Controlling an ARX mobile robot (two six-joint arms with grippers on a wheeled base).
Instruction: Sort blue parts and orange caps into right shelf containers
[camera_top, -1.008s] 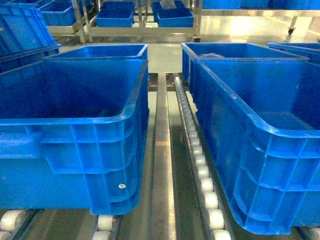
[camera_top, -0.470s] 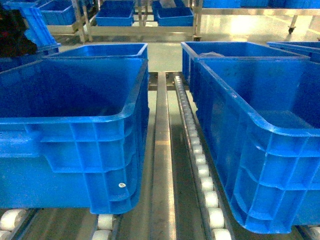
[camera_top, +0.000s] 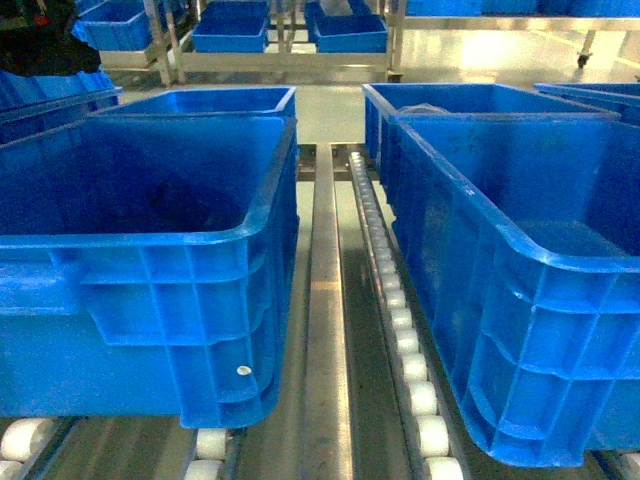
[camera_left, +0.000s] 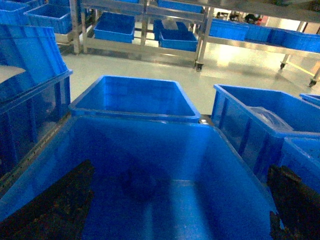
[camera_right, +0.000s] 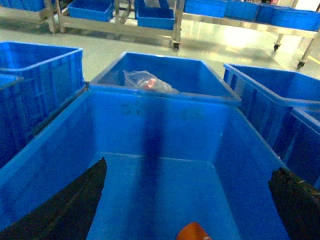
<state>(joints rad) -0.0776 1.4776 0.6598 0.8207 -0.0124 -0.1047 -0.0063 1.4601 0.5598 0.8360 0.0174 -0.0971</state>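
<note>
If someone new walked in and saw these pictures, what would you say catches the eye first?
The two big blue crates, left and right, fill the head view, standing on roller tracks either side of a metal rail. In the right wrist view, an orange cap glows at the bottom edge above the near crate's floor, between the open pincer's dark fingers. Behind it, a further crate holds a clear plastic bag with something reddish inside.
</note>
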